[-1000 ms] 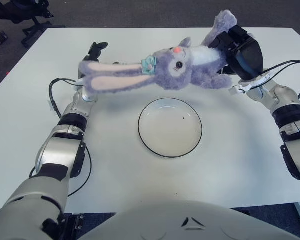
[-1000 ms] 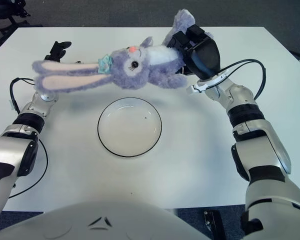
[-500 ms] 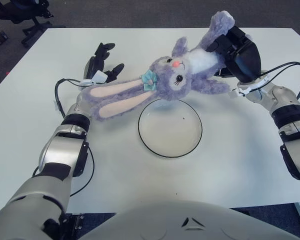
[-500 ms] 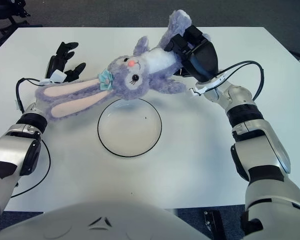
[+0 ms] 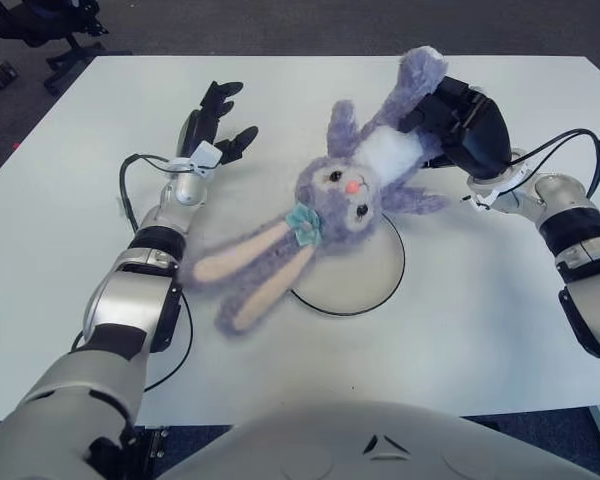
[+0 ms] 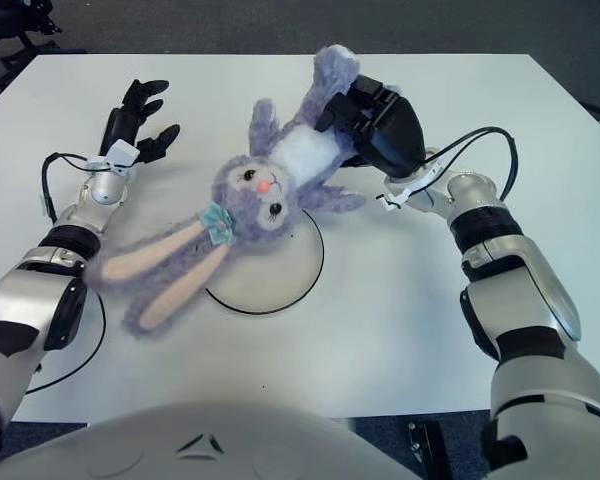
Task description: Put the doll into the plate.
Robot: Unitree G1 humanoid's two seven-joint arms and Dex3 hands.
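Above the white table (image 5: pixel 500 330), the right hand (image 5: pixel 460 120) grips the purple rabbit doll (image 5: pixel 345 195) by its lower body, fingers closed around the plush at the far right of the scene. The doll's head hangs over the far-left part of the plate (image 5: pixel 375 285), while its long ears trail down and left past the plate's rim toward the near side. At the far left, well apart from the doll, the left hand (image 5: pixel 212 122) shows its fingers spread, holding nothing.
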